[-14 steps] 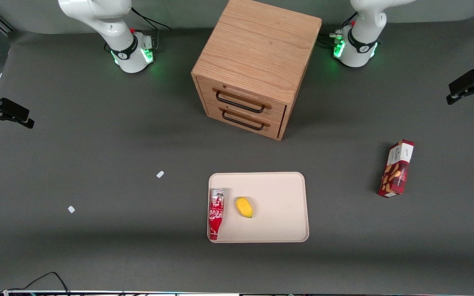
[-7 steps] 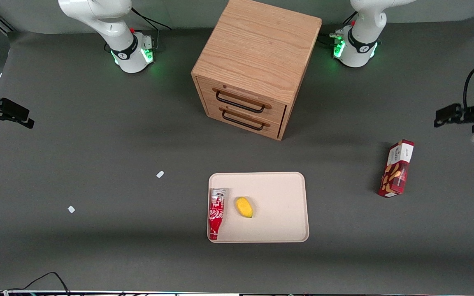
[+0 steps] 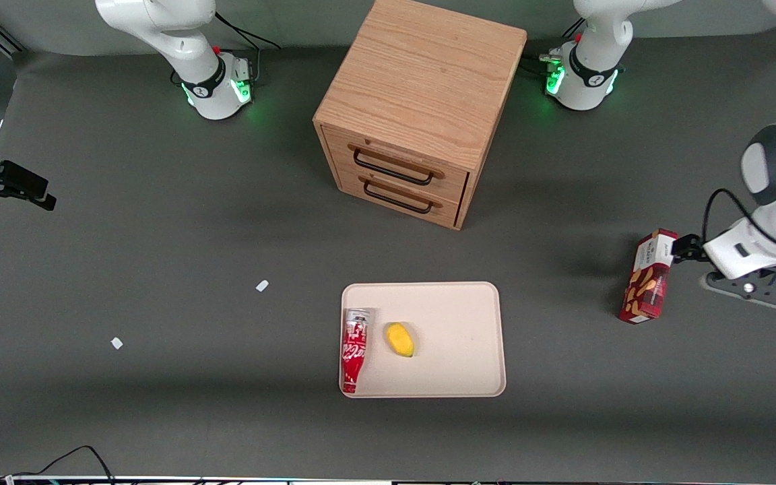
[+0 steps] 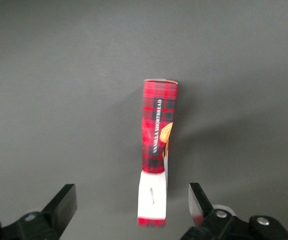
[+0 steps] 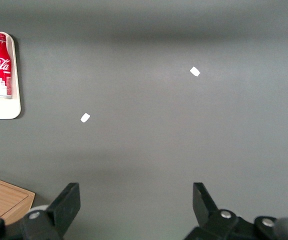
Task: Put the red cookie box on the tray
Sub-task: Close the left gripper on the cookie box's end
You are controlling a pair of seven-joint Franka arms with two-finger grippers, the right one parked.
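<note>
The red cookie box [image 3: 649, 277] lies on the dark table toward the working arm's end, apart from the tray, white end panel farthest from the front camera. The beige tray [image 3: 469, 296] lies in front of the wooden drawer cabinet, nearer the front camera. My left gripper [image 3: 682, 249] hovers above the table right beside the box's white end. In the left wrist view the gripper [image 4: 131, 194] is open and empty, and the white end of the box [image 4: 156, 145] shows between the two fingers without touching them.
A red soda bottle [image 3: 354, 350] and a small yellow item [image 3: 399, 339] lie on the tray. The wooden drawer cabinet [image 3: 415, 114] stands mid-table, drawers shut. Two white scraps [image 3: 262, 285] [image 3: 116, 343] lie toward the parked arm's end.
My left arm has swung in from the table's edge, nearer the front camera, and now hovers beside the cookie box's white end. The box and tray have not moved.
</note>
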